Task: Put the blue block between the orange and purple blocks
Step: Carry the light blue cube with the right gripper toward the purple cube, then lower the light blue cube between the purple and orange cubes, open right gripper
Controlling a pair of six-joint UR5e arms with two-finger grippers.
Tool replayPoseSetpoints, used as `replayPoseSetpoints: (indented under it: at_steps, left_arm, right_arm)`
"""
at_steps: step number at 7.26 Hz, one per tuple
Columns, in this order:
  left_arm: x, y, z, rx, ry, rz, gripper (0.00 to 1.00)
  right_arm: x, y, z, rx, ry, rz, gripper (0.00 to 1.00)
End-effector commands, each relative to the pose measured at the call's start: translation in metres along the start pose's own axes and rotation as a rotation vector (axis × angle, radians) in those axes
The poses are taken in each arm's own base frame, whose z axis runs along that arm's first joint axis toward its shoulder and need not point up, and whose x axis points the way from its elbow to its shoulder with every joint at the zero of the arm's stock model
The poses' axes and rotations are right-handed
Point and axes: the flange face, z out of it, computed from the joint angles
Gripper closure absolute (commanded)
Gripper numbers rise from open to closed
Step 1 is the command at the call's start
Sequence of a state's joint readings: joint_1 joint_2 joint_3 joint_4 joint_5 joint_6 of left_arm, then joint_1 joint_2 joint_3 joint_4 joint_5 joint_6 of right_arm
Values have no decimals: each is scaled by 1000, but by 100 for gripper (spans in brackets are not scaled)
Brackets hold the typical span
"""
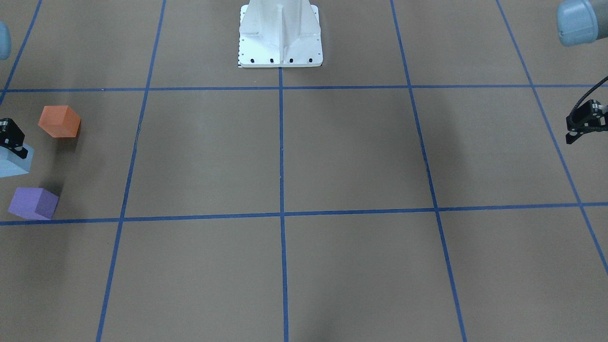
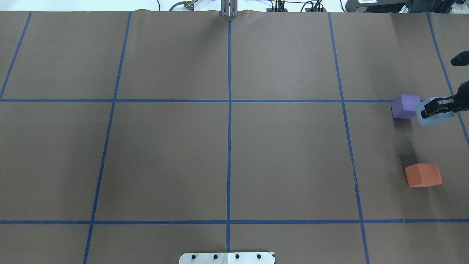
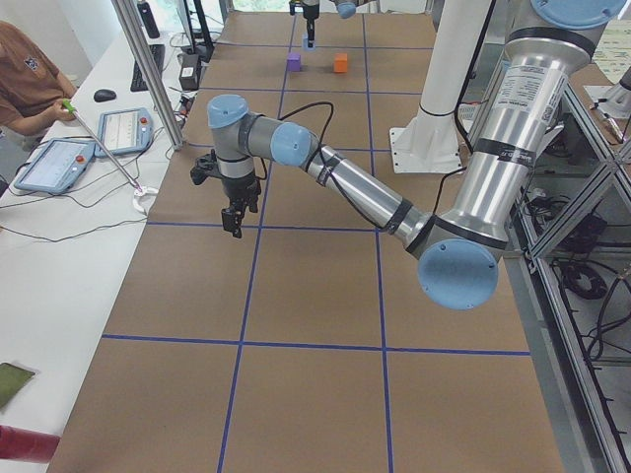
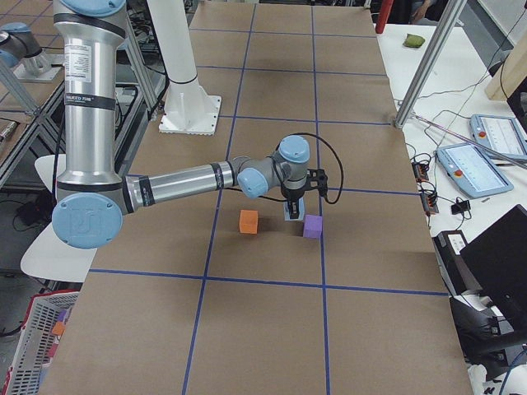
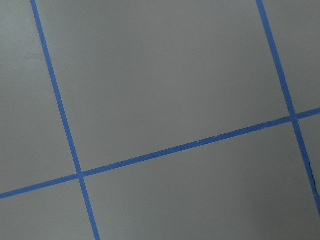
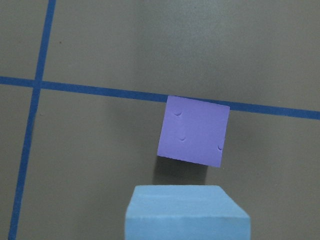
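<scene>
Your surface [image 2: 165, 154] is matt brown paper gridded with blue tape [image 2: 229, 146]. The purple block [image 6: 194, 131], blue block [image 6: 186, 210] and orange block [image 2: 423, 175] look like matt foam, the purple one faintly dented; the white base [image 1: 280, 42] at twelve o'clock looks painted metal.

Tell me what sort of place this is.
Likely a robotics lab work cell: a robot arm reaching over a table taped into a blue grid, teach pendants on the side bench, an operator seated beside it.

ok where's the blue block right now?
Overhead view, far right: the blue block is in the right tool, just beside the purple block, with the orange block nearer the robot.
</scene>
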State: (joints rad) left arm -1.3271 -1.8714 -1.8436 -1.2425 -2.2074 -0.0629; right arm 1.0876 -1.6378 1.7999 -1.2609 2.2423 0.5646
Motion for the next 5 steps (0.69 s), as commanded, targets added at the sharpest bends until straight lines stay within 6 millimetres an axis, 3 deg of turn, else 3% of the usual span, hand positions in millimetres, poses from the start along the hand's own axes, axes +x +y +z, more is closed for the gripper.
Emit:
replayPoseSetpoints:
  at_steps: [1, 5]
  left_arm:
    - [-2, 0, 2, -5, 0, -3, 0]
    - [-4, -2, 6, -1, 0, -1, 0]
  right_arm:
    - [-2, 9, 30, -56, 20, 1, 100]
    - [-4, 0, 65, -105, 42, 0, 100]
